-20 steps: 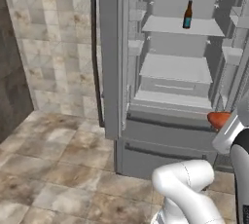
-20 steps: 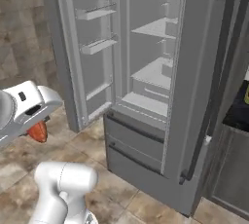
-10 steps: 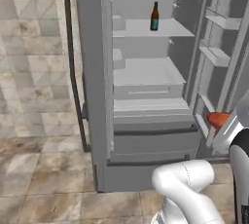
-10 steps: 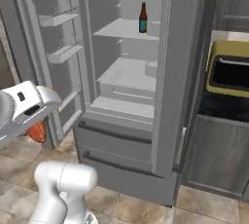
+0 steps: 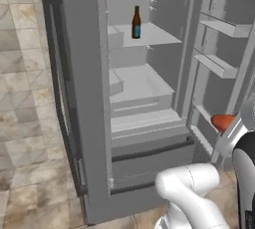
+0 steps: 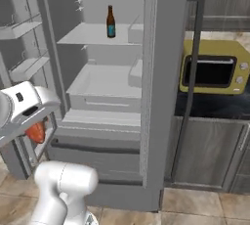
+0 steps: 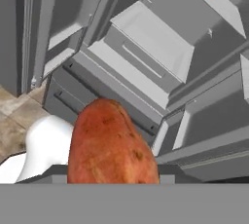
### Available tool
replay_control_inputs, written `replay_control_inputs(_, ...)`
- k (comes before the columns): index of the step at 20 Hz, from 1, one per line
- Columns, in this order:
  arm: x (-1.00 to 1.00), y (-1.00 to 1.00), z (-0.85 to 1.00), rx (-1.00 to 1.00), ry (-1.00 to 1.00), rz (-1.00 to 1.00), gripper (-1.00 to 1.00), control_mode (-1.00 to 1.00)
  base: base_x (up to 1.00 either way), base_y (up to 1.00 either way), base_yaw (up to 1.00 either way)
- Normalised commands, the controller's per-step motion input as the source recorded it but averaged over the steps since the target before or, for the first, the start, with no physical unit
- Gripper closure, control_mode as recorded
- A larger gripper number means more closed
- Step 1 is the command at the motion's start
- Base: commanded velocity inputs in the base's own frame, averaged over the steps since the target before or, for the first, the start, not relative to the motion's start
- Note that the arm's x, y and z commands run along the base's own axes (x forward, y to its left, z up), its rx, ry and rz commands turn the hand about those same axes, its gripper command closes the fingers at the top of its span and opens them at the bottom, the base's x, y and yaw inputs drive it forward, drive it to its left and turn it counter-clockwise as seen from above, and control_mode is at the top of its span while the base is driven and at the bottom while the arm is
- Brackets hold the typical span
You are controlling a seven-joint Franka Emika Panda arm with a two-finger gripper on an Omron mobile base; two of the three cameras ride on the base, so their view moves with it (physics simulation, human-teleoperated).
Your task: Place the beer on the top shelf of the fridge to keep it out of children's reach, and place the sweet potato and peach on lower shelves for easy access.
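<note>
The grey fridge [image 5: 79, 98] [image 6: 166, 72] stands with its doors open. The brown beer [image 5: 136, 22] [image 6: 111, 21] stands upright on the top shelf [image 5: 157, 36] [image 6: 85, 35]. Beneath it lie the pale lower shelves [image 5: 144, 81] [image 6: 102, 79], bare, with drawer fronts under them. My gripper [image 5: 226, 128] hangs low in front of the open door, shut on the orange-red sweet potato [image 5: 222, 121] [image 6: 35, 132] [image 7: 109, 142]. The fingertips show on either side of the tuber in the hand view. The peach is out of view.
Narrow door racks [image 5: 219, 63] [image 6: 22, 28] jut out close beside my hand. A long dark bar handle [image 5: 60, 88] [image 6: 188, 72] runs down each door's edge. A yellow microwave [image 6: 212, 67] sits on the dark counter right of the fridge, above grey cabinets [image 6: 210, 150]. The floor is tiled.
The whole picture has shifted: the base has driven and turned, so the fridge interior now faces the cameras from closer. The sweet potato stays in my gripper.
</note>
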Motion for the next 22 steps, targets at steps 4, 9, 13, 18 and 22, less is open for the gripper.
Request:
replay_control_inputs(4,0.00,0.00,0.00,0.00,0.00,0.00,1.00,1.00,0.60,0.21,-0.21)
replay_control_inputs(9,0.00,0.00,0.00,0.00,0.00,0.00,1.00,1.00,0.63,0.05,-0.10)
replay_control_inputs(13,0.00,0.00,0.00,0.00,0.00,0.00,1.00,1.00,0.66,0.01,-0.01)
replay_control_inputs(18,0.00,0.00,0.00,0.00,0.00,0.00,1.00,1.00,0.58,0.04,0.00)
replay_control_inputs(22,0.45,0.01,-0.21,0.00,-0.02,0.00,1.00,-1.00,0.14,0.02,0.00)
